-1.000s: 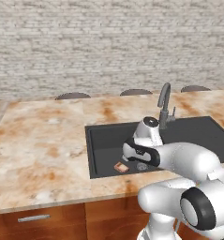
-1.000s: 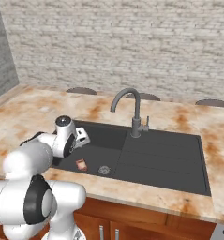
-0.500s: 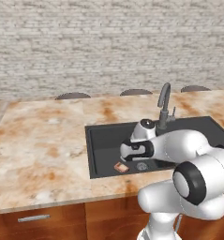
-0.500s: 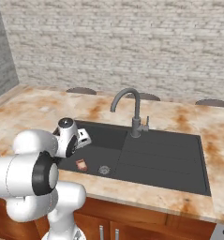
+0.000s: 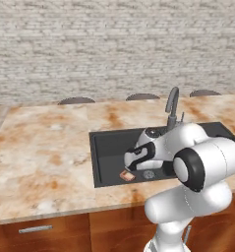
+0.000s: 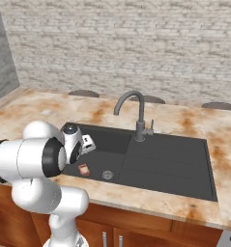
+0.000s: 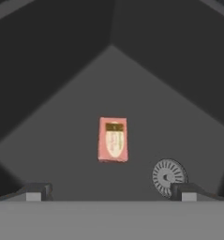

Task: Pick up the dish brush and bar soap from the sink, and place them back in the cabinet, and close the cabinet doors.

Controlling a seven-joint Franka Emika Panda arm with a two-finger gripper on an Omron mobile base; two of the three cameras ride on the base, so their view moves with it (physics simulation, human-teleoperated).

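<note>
Hand (image 7: 111, 190) open, fingers spread wide, grasping nothing, poised over sink (image 5: 106, 147) basin, above bar soap (image 7: 113, 139). Bar soap flat on basin floor, apart from fingertips (image 7: 36, 191), just beside round drain (image 7: 168, 176). Faucet (image 6: 136, 113) at sink's back rim. Tan marble bench (image 5: 40, 152) around sink. Dish brush: cannot tell where.

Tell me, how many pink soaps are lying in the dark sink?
1. The small flat pinkish-red bar soap lies on the floor of the dark charcoal sink, beside the round grey drain. The arm may hide others.
</note>
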